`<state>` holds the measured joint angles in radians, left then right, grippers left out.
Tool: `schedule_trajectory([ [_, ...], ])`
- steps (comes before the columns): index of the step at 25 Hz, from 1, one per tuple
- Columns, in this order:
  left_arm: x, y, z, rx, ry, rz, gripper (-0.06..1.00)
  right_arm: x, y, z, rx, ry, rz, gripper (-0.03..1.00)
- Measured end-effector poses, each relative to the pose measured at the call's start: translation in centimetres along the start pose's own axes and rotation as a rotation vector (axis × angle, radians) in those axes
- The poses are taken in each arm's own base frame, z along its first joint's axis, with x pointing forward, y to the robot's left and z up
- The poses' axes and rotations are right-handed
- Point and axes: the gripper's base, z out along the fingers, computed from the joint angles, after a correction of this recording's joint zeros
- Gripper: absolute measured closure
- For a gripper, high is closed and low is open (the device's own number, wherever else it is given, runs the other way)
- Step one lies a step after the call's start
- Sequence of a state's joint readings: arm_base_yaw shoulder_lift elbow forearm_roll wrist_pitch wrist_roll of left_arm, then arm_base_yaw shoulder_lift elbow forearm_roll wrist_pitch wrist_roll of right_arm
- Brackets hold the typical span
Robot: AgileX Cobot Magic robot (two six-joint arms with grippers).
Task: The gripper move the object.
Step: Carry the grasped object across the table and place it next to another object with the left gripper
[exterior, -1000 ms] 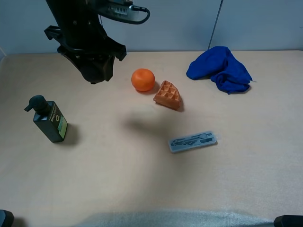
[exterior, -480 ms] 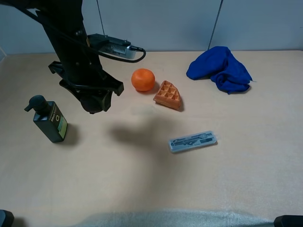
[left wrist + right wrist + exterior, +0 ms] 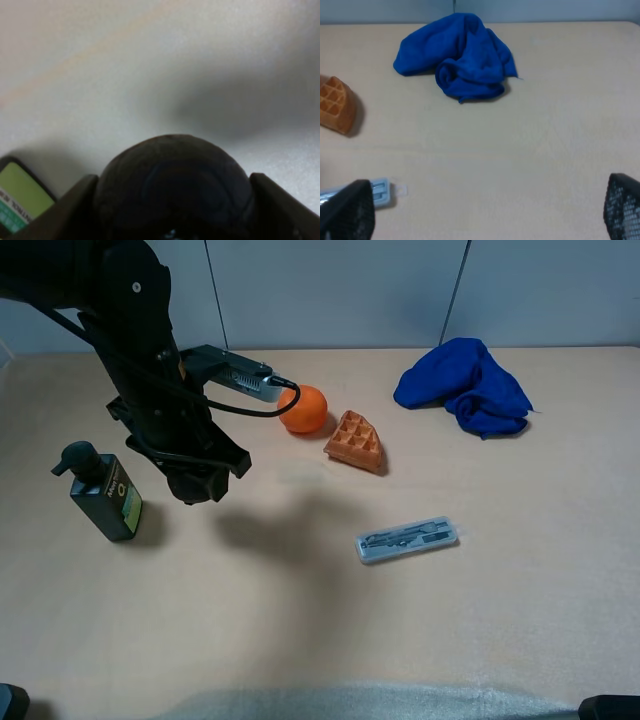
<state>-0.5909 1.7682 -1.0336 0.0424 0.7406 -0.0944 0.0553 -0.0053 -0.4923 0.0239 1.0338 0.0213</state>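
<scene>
My left gripper [image 3: 193,483] hangs low over the table between the dark green pump bottle [image 3: 103,492] and the orange [image 3: 302,408]. In the left wrist view it [image 3: 172,220] is shut on the object, a small black ball [image 3: 172,185], which sits between the two fingers [image 3: 70,212] just above the table. In the high view the ball cannot be told apart from the black claw. My right gripper [image 3: 482,220] is open and empty over bare table, well short of the blue cloth [image 3: 460,55].
An orange waffle-shaped wedge [image 3: 355,442] lies beside the orange. A clear flat case [image 3: 408,538] lies toward the front middle. The blue cloth [image 3: 465,385] is at the back right. The bottle's green label [image 3: 20,197] shows close beside the held ball.
My left arm has come down and a little forward with the ball, from high at the back to low over the table beside the bottle. The right arm has not moved.
</scene>
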Motion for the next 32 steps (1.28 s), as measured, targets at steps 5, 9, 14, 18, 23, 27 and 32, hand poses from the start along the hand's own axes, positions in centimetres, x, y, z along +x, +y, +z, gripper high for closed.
schedule_trajectory([
  [5,0.0,0.0,0.8,-0.001,0.013,0.045,0.33,0.0,0.0,0.0,0.0,0.0,0.0,0.27],
  [9,-0.1,0.0,2.0,0.001,0.043,0.079,0.33,0.0,0.0,0.0,0.0,0.0,0.0,0.27],
  [14,-0.2,-0.1,3.0,0.004,0.068,0.117,0.33,0.0,0.0,0.0,0.0,0.0,0.0,0.27],
  [18,-0.3,-0.1,3.9,0.004,0.082,0.147,0.33,0.0,0.0,0.0,0.0,0.0,0.0,0.27],
  [23,-0.3,0.1,4.9,-0.016,0.111,0.172,0.33,0.0,0.0,0.0,0.0,0.0,0.0,0.27],
  [27,-0.3,0.3,5.3,-0.039,0.12,0.197,0.33,0.0,0.0,0.0,0.0,0.0,0.0,0.27],
  [32,-0.3,0.4,5.3,-0.05,0.121,0.208,0.33,0.0,0.0,0.0,0.0,0.0,0.0,0.27],
])
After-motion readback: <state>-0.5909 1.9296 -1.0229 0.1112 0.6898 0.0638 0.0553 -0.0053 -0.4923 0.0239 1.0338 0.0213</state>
